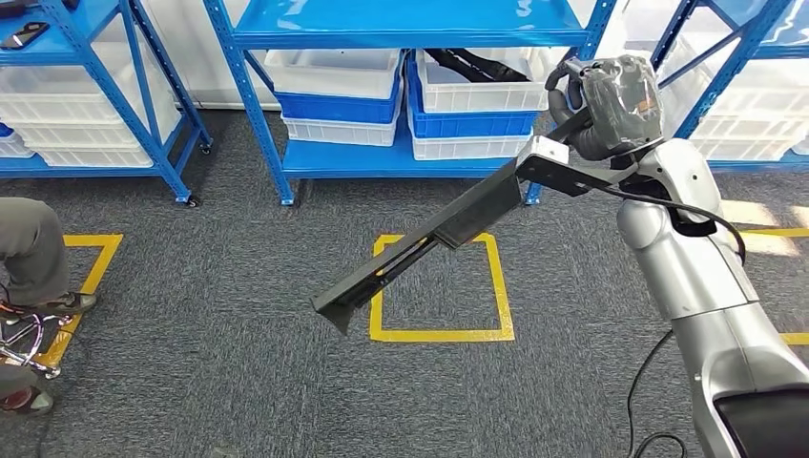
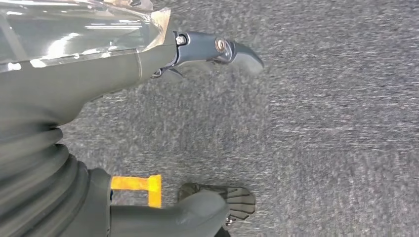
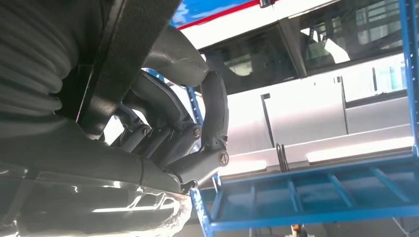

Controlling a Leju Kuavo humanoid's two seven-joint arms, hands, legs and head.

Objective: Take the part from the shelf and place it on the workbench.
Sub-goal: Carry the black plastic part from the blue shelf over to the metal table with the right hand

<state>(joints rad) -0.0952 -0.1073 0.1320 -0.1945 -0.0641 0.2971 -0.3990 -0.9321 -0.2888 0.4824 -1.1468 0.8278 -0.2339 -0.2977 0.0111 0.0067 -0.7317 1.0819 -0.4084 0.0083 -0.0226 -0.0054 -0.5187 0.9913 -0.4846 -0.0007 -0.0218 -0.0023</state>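
Note:
A long black angled part (image 1: 429, 239) hangs in the air over the grey carpet, its free end low at the left above a yellow floor square (image 1: 441, 286). My right hand (image 1: 601, 105) grips its upper end at the right, in front of the blue shelf (image 1: 410, 29). In the right wrist view the dark fingers (image 3: 207, 113) curl around the black part (image 3: 128, 54). My left hand (image 2: 148, 123) hangs over the carpet with its fingers (image 2: 222, 49) and thumb (image 2: 217, 202) apart, holding nothing.
White and blue bins (image 1: 334, 91) fill the shelf's lower level. A second blue shelf (image 1: 95, 95) stands at the left. A seated person's leg and shoe (image 1: 38, 267) show at the left edge beside yellow floor tape (image 1: 91, 277). A black cable (image 1: 658, 363) trails beside my arm.

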